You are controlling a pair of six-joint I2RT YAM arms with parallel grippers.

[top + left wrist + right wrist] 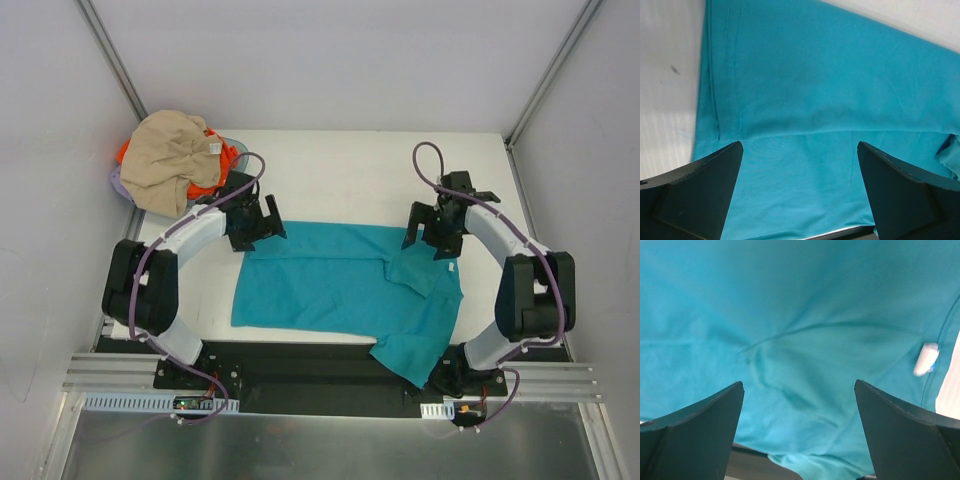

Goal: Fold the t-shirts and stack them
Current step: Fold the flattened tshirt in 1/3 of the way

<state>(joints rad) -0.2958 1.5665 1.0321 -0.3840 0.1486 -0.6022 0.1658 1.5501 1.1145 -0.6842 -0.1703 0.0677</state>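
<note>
1. Top view: the teal t-shirt (330, 285) lies spread mid-table (340, 180), its 5 o'clock corner overhanging. The beige t-shirt (170, 160) and orange t-shirt (228, 162) are heaped unfolded at 10 o'clock.
2. Left wrist: the left hand (799, 146) is released, fingers wide above the cloth.
3. Right wrist: the right hand (799, 385) is likewise released; folding looks barely begun.

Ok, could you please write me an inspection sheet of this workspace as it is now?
Surface: white table, one small dark mark beside the shirt.
Job's things: teal t-shirt spread out, its near right part past the table's near edge; beige t-shirt crumpled on orange t-shirt, far left corner.
Clutter: basket under those two, mostly hidden.
Grippers: left gripper open above the teal shirt's far left corner; right gripper open above its far right part.
Cables: purple cables along both arms, off the cloth.
Surroundings: white walls; metal frame rails.
</note>
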